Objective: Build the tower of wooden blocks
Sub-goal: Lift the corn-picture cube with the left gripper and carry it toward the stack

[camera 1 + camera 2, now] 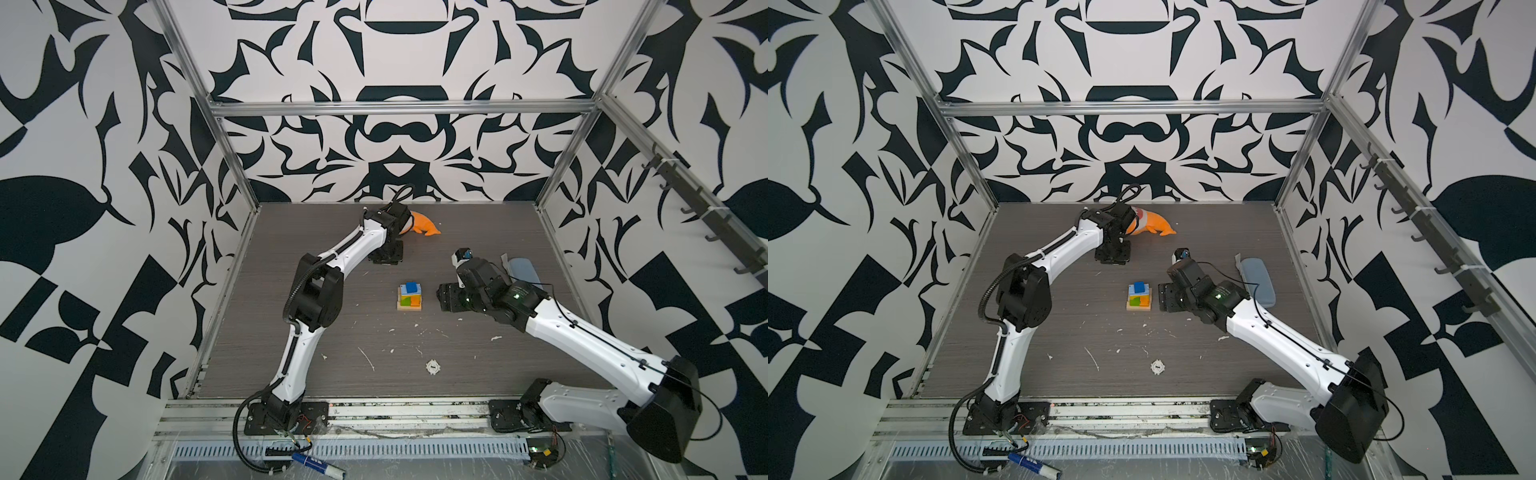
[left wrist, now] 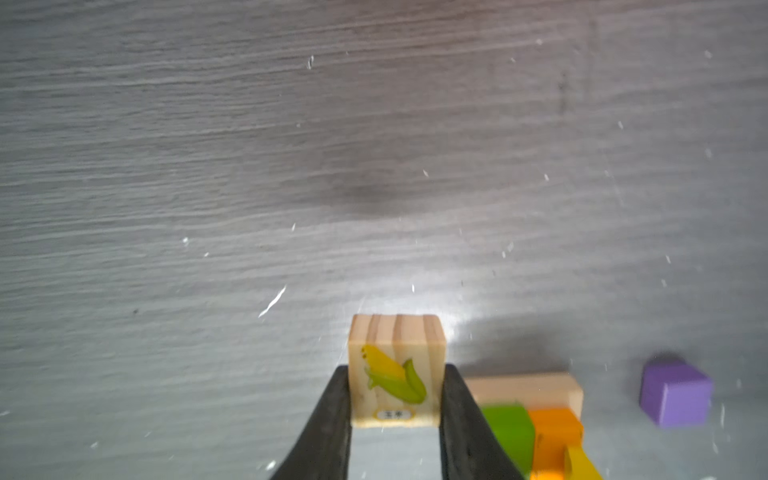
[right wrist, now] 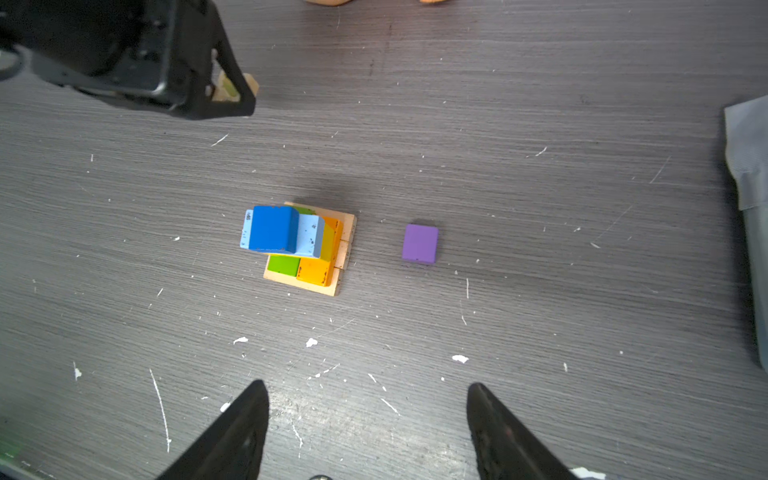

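The left gripper (image 2: 397,372) is closed on one tan block (image 2: 395,340), with a black finger on each side face. The block's printed face, a corn cob over a small label, is turned to the wrist camera, and striped grain shows on the end pointing away from the gripper. Its full length cannot be read, nor whether it touches the table (image 2: 208,166). The right gripper (image 3: 368,383) has its jaws wide apart with nothing between them, above the table. The wood block tower (image 3: 299,249) stands mid-table between the two arms. Its base is tan bars laid flat side by side, with green and orange bricks on them and a yellow brick mostly covered. A light-blue brick lies level across the top and carries a blue cube (image 3: 272,228). The purple cube (image 3: 419,243) lies flat on the table near the tower, apart from it, and is hidden under the right arm in both top views. The orange plush fish (image 1: 424,226) lies at the far side, partly behind the left wrist.
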{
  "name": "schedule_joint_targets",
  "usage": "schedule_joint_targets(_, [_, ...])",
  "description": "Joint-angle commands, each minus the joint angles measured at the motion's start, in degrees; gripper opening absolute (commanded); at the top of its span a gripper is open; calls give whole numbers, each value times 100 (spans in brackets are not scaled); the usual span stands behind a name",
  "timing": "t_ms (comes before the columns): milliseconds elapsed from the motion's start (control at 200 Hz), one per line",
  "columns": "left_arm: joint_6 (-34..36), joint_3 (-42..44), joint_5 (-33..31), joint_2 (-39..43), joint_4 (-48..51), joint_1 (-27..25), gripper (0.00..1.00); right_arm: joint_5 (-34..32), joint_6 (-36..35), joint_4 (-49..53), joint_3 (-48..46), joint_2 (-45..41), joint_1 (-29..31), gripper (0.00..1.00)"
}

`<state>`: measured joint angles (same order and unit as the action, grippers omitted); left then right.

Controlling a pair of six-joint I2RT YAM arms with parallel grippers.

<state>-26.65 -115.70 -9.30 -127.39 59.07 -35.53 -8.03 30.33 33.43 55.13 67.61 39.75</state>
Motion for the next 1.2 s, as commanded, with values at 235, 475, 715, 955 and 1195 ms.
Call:
schedule_joint_targets(235, [140,268,-108,825,672,-119,28,-63,-145,111,235,6,-109,79])
schedule_joint_targets(475, [-787,15,-182,901,1189,-404,29,-216,316,389,349,85,-121,78])
schedule_joint_targets(715, [-1557,-20,-113,881,1239,-704,30,-22,566,301,255,-18,-134,78])
schedule_joint_targets(955, [-2143,-82,-70,894,1048,-989,31,29,571,497,228,-200,-138,78])
schedule_joint_targets(1195, [-2627,100,-30,1093,896,-1088,31,36,606,340,-101,-546,-149,78])
